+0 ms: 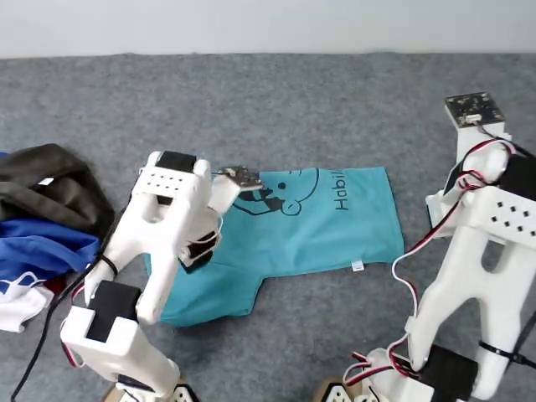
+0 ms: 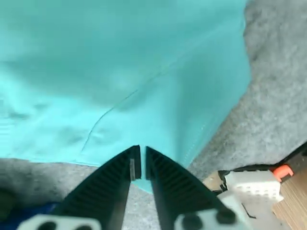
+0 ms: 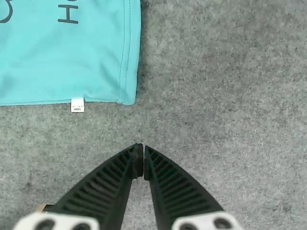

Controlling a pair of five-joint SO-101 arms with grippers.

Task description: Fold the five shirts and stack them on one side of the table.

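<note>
A teal shirt (image 1: pixel 310 222) with a dark print lies folded in half lengthwise on the grey carpet in the middle of the table. My left gripper (image 1: pixel 241 177) hangs over its far left part, near the print. In the left wrist view this gripper (image 2: pixel 142 163) is shut, hovering over the teal shirt (image 2: pixel 120 72) near a hem, with no cloth seen between the jaws. My right gripper (image 3: pixel 140 160) is shut over bare carpet, just off the corner of the teal shirt (image 3: pixel 62 57) that carries a small white tag (image 3: pixel 77 105). The right arm (image 1: pixel 481 218) stands raised at the table's right.
A heap of crumpled shirts sits at the left edge: a black one (image 1: pixel 50 180) on top, a blue one (image 1: pixel 42 251) below it, and white cloth (image 1: pixel 17 310) nearest the front. Grey carpet stretches behind and to the right of the teal shirt. Both arm bases stand at the front edge.
</note>
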